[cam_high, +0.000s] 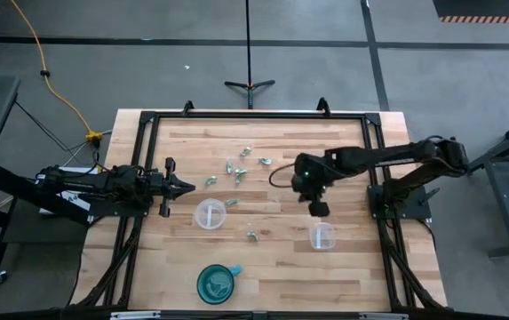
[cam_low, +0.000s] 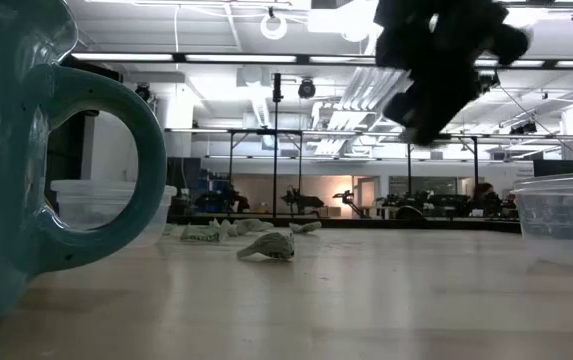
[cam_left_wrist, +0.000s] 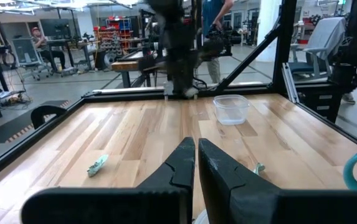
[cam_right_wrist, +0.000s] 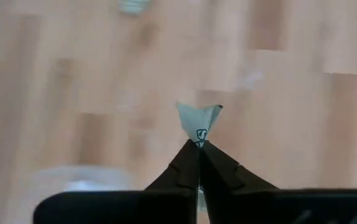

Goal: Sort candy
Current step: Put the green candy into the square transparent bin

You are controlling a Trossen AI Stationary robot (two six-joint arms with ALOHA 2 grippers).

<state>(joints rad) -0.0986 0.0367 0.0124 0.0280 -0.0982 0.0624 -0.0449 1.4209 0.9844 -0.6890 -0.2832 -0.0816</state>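
Right gripper (cam_right_wrist: pixel 198 146) above mid-table, pinched on the twisted end of a pale green wrapped candy (cam_right_wrist: pixel 199 122), near a small clear plastic cup (cam_high: pixel 322 236). Other loose wrapped candies (cam_high: pixel 236 169) scattered on the wooden table (cam_high: pixel 263 276). Left gripper (cam_left_wrist: pixel 196 152) narrowed to a slit, empty, at the left edge.

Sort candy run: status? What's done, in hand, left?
Done: nothing yet, both clear cups are empty. In hand: right gripper, above the table, pinches one candy by its wrapper end. Left: loose candies remain scattered on the wood. Left gripper waits slightly open at the table's left edge.
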